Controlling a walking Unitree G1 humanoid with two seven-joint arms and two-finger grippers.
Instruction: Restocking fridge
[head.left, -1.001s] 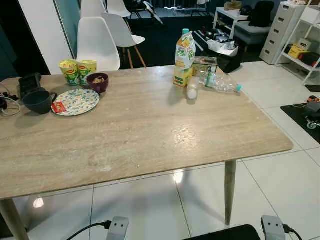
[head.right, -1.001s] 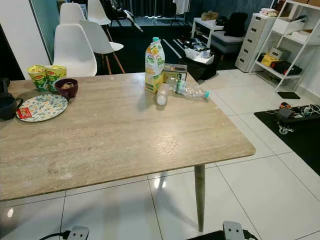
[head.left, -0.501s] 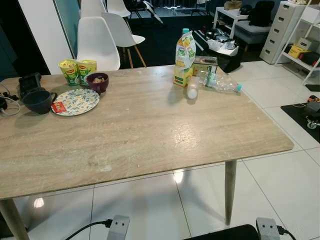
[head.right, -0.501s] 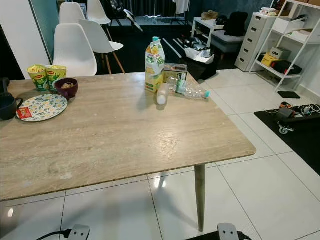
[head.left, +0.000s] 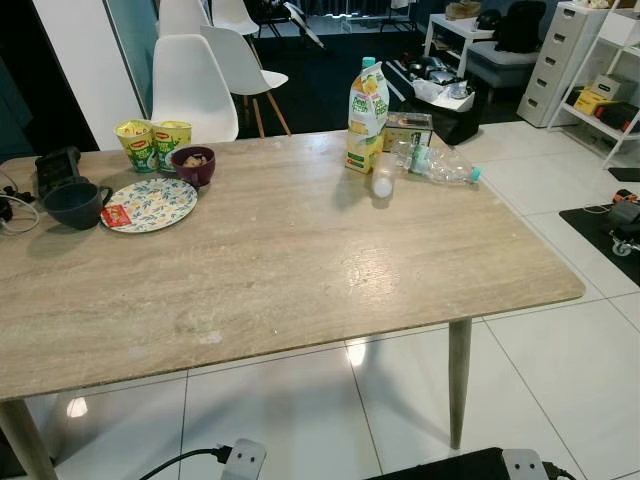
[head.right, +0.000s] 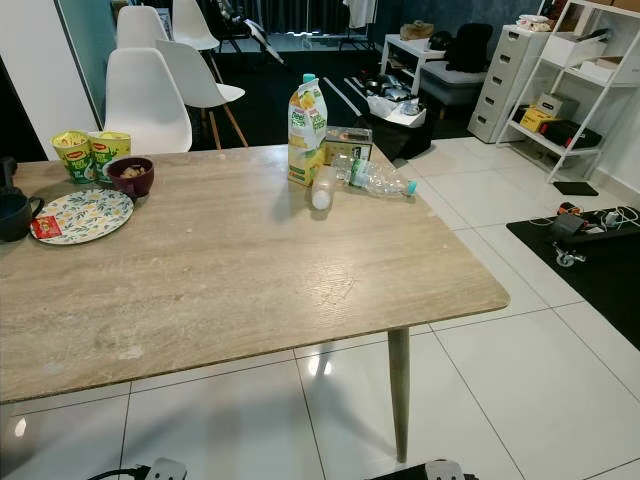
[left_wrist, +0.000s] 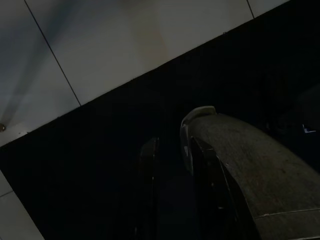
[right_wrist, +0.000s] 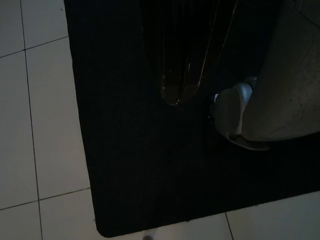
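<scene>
The left gripper (left_wrist: 172, 187) hangs idle above a black floor mat (left_wrist: 100, 165), its two black fingers a narrow gap apart, and the right gripper (right_wrist: 182, 95) hangs over the same mat with its fingers pressed together. On the far side of the pale wood-grain table (head.left: 280, 260) stands a tall green-and-yellow juice carton (head.left: 367, 117), its print too small to read, just beside a small white bottle (head.left: 382, 183), a clear plastic bottle lying on its side (head.left: 440, 167) and a small cardboard box (head.left: 408, 128). At the far left sit two green-and-yellow noodle cups with a red logo (head.left: 153, 143), a dark purple bowl (head.left: 193, 165), a floral plate (head.left: 150, 204) and a dark blue mug (head.left: 74, 203).

The beige wood-grain tabletop (head.left: 300, 270) lies bare across its near half and right edge, while a tall orange juice carton (head.left: 367, 117), a small white bottle (head.left: 382, 183) and a lying clear plastic bottle (head.left: 440, 166) crowd the far right corner, and a floral plate (head.left: 150, 204) with dark bowls occupies the far left.
</scene>
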